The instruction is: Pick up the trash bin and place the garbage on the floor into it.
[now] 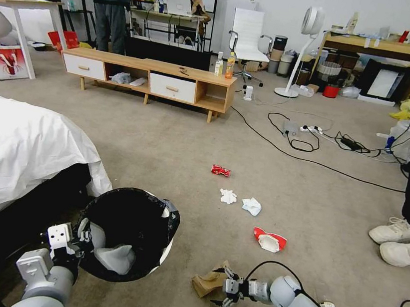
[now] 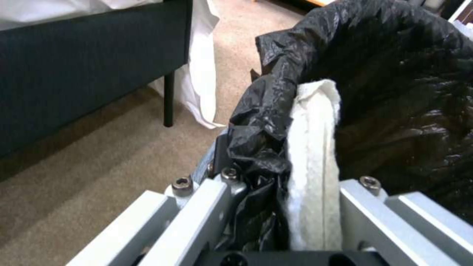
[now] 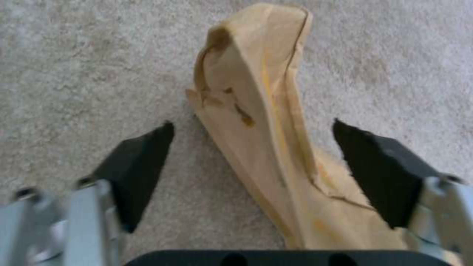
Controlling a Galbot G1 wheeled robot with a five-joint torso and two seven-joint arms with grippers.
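The trash bin [image 1: 129, 229], white with a black bag over its rim, hangs beside the bed, its mouth turned up toward my head. My left gripper [image 1: 82, 237] is shut on its near rim [image 2: 315, 147], pinching plastic and bag between the fingers [image 2: 221, 199]. On the floor [image 1: 175, 149] lies the garbage: a crumpled brown paper bag [image 1: 207, 279], a red-white cup [image 1: 270, 240], two tissue wads [image 1: 228, 196] [image 1: 252, 206] and a crushed red can [image 1: 221, 170]. My right gripper [image 1: 225, 291] is open low over the carpet. The paper bag [image 3: 256, 74] lies between its black pads [image 3: 143, 162].
A bed with a white sheet [image 1: 14, 148] stands at the left, close to the bin. A low wooden bench [image 1: 149, 78] stands at the back. Black cables [image 1: 311, 147] cross the carpet to the right. A person's white shoes [image 1: 400, 239] stand at the right edge.
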